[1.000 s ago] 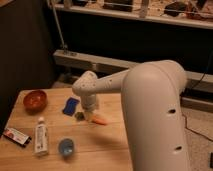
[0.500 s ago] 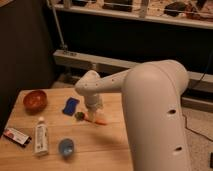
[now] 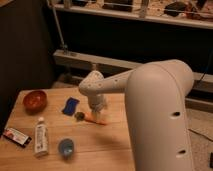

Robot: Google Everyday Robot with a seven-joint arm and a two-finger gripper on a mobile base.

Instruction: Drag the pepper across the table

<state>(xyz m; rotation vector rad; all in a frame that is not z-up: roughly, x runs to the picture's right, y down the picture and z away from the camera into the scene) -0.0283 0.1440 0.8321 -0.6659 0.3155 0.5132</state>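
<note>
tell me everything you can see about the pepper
The pepper is small, elongated and orange. It tapers to a point on the right and has a dark greenish stem end on the left. It looks smooth and whole. It lies flat on the pale plank table, near the middle, just right of the flat blue piece. The gripper is directly over its upper side and hovers above it without touching it.
</note>
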